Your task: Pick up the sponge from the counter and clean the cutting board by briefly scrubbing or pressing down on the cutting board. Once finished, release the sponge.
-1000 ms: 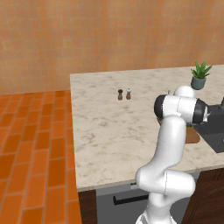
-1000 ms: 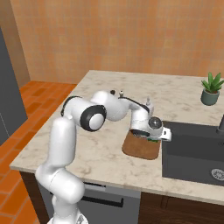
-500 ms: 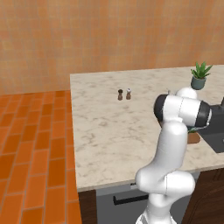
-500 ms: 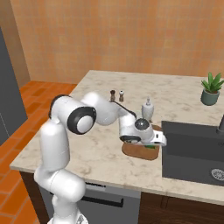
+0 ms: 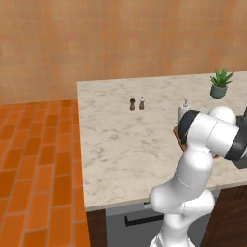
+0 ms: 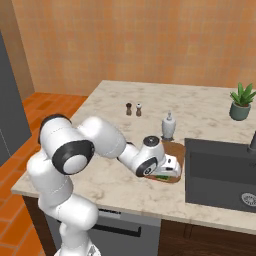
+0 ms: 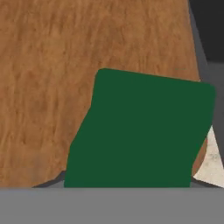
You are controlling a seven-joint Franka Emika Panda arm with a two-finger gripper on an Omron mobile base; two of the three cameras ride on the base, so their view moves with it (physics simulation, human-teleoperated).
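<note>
Now, change: gripper (image 6: 167, 172) has swung low over the cutting board (image 6: 176, 150).
Sponge (image 7: 140, 131): pressed on the board's 6 o'clock edge.
Fingers: apparently clamping the sponge.
Meaning: scrubbing underway; release pending.

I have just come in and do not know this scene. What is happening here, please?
A white robot arm is cleaning a cutting board with a sponge. The gripper is low over the board's near edge, beside the sink, with the green sponge under it on the wood. The fingers are hidden, so I cannot tell whether it is gripped. A soap bottle, two shakers and a plant stand on the counter.
</note>
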